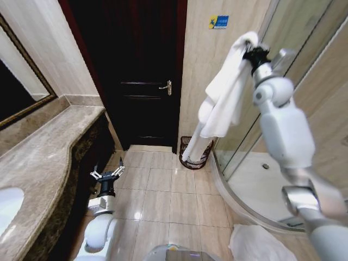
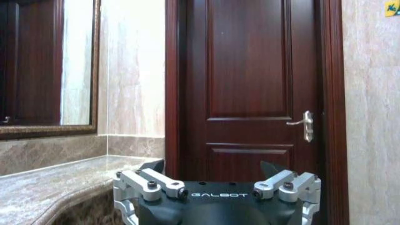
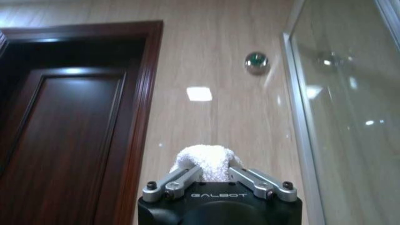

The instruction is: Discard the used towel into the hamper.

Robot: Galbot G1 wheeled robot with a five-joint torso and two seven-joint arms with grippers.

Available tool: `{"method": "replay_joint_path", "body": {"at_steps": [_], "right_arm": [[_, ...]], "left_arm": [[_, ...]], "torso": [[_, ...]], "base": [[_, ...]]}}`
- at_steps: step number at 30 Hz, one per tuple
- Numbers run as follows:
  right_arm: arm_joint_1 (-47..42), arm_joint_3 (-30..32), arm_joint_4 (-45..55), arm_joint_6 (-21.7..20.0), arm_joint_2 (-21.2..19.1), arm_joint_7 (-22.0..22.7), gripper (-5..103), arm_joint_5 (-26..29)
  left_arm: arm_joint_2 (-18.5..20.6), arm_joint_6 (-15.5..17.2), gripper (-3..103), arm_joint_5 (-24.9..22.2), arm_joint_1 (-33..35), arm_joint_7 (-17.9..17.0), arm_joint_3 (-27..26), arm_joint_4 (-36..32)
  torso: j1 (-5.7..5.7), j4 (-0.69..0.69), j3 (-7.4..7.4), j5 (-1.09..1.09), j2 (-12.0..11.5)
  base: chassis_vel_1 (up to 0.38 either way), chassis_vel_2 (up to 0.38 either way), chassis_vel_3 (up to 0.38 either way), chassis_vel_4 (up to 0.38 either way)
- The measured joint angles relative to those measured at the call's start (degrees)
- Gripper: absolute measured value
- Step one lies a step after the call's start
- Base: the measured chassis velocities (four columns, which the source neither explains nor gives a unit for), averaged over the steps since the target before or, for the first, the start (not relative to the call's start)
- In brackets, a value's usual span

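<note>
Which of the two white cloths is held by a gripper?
The white towel hanging from the raised right gripper; the other white cloth lies on the tiled floor.

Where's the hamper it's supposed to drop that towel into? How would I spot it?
Find the dark wooden door at the room's far end, then look to its right, along the beige wall. On the tiled floor, beside the curved shower base, stands the hamper: a small round dark wire basket, the white towel hanging before it.
</note>
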Motion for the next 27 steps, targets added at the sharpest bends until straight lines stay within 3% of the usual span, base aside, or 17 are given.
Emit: {"method": "replay_joint_path", "body": {"at_steps": [10, 27], "right_arm": [[10.1, -4.4, -9.0, 0.0, 2.5, -0.3, 3, 0.9], [10.1, -5.0, -7.8, -0.8, 1.9, -0.5, 3, 0.9]], "left_arm": [[-0.3, -0.3, 100, -0.2, 0.8, -0.3, -0.3, -1.1], [-0.2, -0.3, 100, -0.3, 0.5, -0.5, -0.2, -1.4]], "torso": [[0.0, 0.0, 0.0, 0.0, 0.0], [-0.02, -0.01, 0.0, 0.01, 0.0]], "base": [[0.0, 0.0, 0.0, 0.0], [0.0, 0.0, 0.0, 0.0]]}}
